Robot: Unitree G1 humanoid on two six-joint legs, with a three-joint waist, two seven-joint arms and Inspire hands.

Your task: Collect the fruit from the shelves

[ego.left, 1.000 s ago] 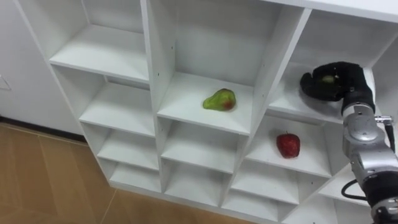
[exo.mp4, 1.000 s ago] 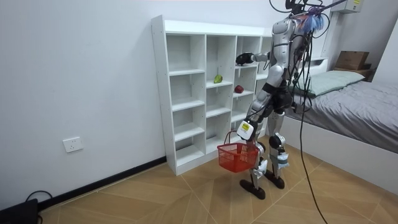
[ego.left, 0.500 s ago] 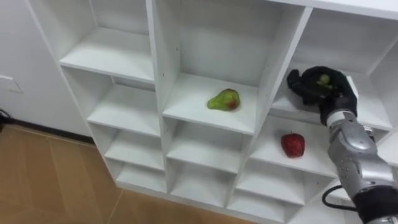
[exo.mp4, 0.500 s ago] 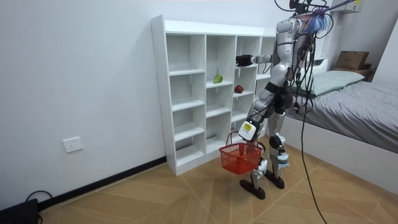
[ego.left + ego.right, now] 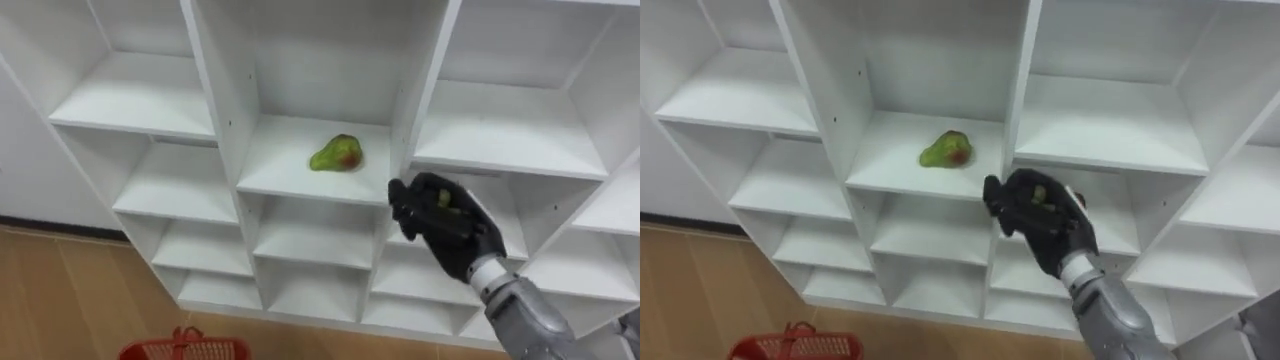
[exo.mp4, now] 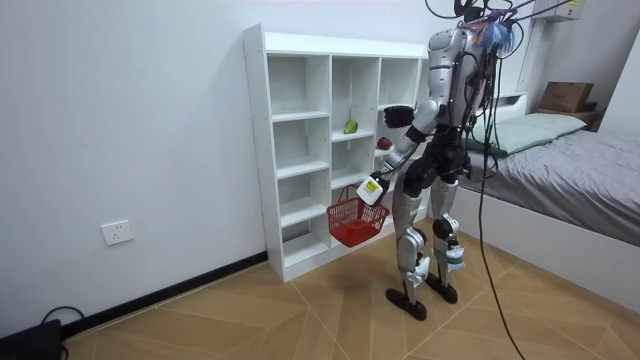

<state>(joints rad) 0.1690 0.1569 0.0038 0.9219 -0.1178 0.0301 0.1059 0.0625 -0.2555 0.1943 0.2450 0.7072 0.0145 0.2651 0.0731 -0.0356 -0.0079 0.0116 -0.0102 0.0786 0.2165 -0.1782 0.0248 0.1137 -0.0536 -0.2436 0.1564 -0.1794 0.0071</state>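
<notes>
While dangling the red basket (image 5: 185,347) low at the left from the curled left hand (image 6: 372,190), and leaving the pear (image 5: 335,155) lying on the middle shelf (image 5: 280,178), clutching a small green fruit (image 5: 443,199) in the closed right hand (image 5: 455,235), well up and right of the basket; probably needing carrying down-left.

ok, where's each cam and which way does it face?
Left eye view: head, facing down at the white shelf; right hand, shut on a green fruit, shows.
Right eye view: beside it, same aim, same hand; both share the pear.
Room view: off in the room, sees the whole robot at the shelf, left hand carrying the red basket.
</notes>
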